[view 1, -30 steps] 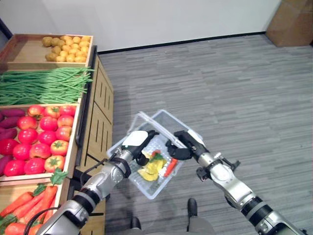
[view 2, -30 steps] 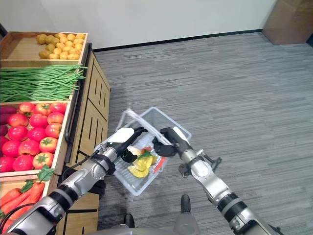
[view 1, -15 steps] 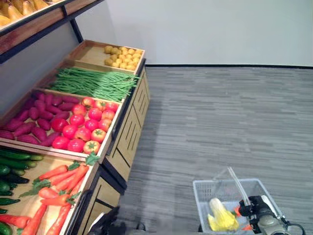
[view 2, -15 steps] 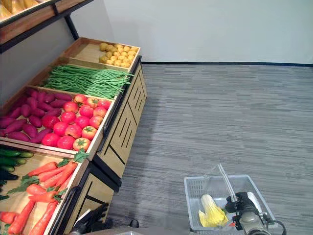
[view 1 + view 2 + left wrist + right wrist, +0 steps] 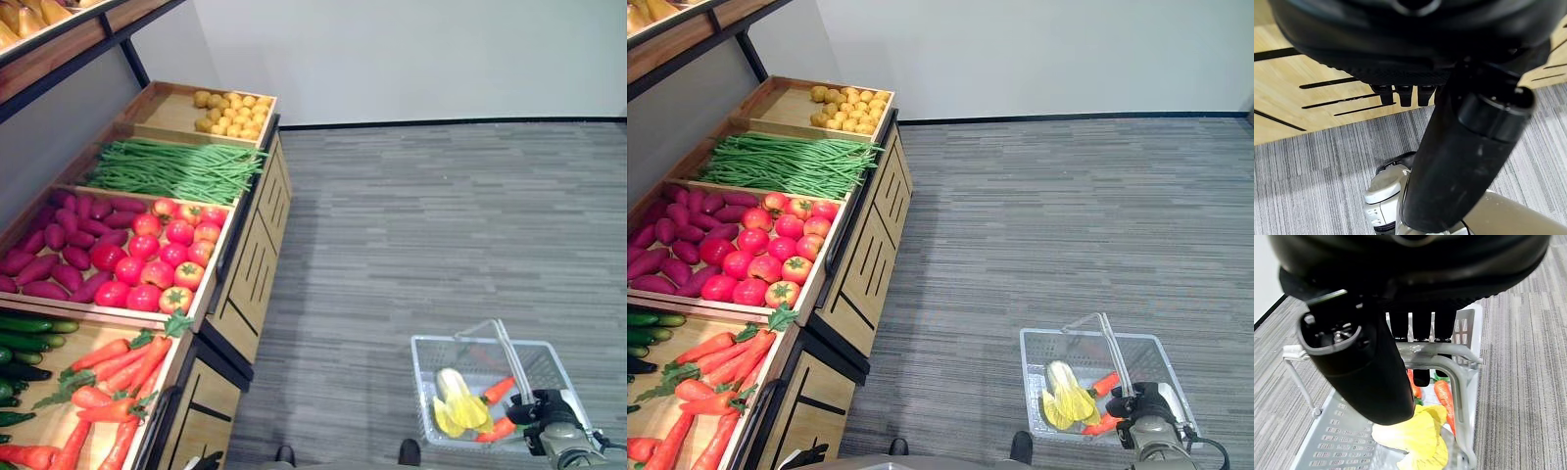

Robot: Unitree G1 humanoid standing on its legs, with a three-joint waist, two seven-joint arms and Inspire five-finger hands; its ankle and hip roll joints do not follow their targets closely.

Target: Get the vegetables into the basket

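A clear plastic basket (image 5: 427,345) hangs low on my right above the grey floor. My right hand (image 5: 549,412) is shut on its plastic handle (image 5: 1447,356), the fingers curled over the bar. Inside lie a yellow leafy cabbage (image 5: 456,399) and two orange carrots (image 5: 498,390); the cabbage (image 5: 1415,435) and a carrot (image 5: 1443,394) also show under my right hand (image 5: 1366,374). My left hand (image 5: 1400,54) hangs beside the wooden cabinet with relaxed fingers (image 5: 1402,94), holding nothing.
A wooden produce stand runs along my left: potatoes (image 5: 230,110), green beans (image 5: 176,168), tomatoes (image 5: 167,259), purple sweet potatoes (image 5: 54,245), carrots (image 5: 108,377), cucumbers (image 5: 20,343). Its slotted cabinet front (image 5: 250,284) faces open grey floor (image 5: 441,225).
The whole view has shifted as the camera moved. My left hand has left the basket and dropped beside the cabinet. The basket now hangs from my right hand alone.
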